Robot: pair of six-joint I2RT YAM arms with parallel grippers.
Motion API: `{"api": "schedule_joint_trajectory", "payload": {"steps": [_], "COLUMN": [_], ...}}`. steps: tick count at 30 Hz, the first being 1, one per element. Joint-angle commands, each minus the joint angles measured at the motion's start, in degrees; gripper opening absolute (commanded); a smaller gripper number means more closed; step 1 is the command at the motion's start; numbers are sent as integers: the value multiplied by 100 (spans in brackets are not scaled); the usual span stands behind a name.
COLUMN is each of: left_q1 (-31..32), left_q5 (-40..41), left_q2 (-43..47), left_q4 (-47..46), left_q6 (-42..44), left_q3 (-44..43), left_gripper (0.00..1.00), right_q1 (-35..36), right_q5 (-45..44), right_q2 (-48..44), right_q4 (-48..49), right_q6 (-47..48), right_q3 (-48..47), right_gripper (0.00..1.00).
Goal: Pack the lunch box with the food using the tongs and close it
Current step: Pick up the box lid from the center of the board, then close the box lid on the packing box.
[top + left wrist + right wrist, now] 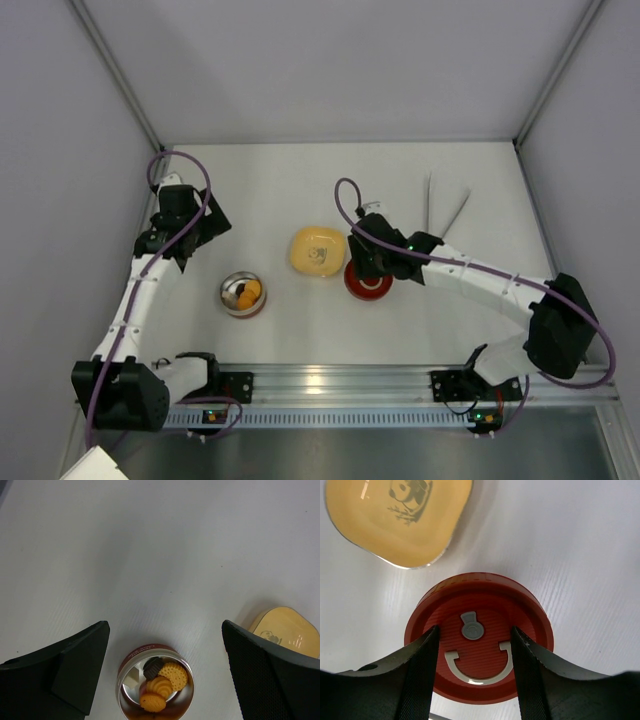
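Note:
The lunch box point(243, 295), round silver metal with a red band, stands open on the table at the left. The food point(162, 680) lies inside it: orange biscuits, a dark brown piece and a bit of pink. My left gripper point(165, 630) hangs open above and behind the lunch box point(131, 692), touching nothing. A flat red lid point(479, 637) with a white U-shaped handle is held up in the air right of centre. My right gripper point(475, 650) holds it, its fingers closed against the raised middle on either side of the handle. The tongs point(429, 200) lie at the back right, untouched.
An empty yellow rounded-square dish point(318, 250) sits between the lunch box and the red lid point(368, 284), close to the lid's left edge. It shows too as the yellow dish point(395, 520) in the right wrist view. Grey walls close in the table on three sides.

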State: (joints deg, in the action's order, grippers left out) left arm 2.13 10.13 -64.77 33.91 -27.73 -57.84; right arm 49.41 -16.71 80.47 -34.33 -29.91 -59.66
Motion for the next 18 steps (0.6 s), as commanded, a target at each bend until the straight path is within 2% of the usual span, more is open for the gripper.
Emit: {"api": "schedule_joint_trajectory", "payload": {"steps": [1,5,10,18], "left_q1": [-64,-178,-608,-635], "left_q5": [488,508,323,226], "left_q2": [43,96,158,167], "left_q4": [45,72,89,116], "left_q6": [-180,-277,-347,-523], "left_q3": [-139,-175,-218,-763], "left_gripper": [99,99,99,99], "right_q1": [165,297,517,886], "right_q5": [132,282,484,713], "right_q2": [337,1030,1752,3114], "right_q4": [-13,40,40,-153], "right_q6": [240,346,477,513], "right_q3": [-713,-1389,-2409,-4261], "right_gripper": [16,16,16,16]}}
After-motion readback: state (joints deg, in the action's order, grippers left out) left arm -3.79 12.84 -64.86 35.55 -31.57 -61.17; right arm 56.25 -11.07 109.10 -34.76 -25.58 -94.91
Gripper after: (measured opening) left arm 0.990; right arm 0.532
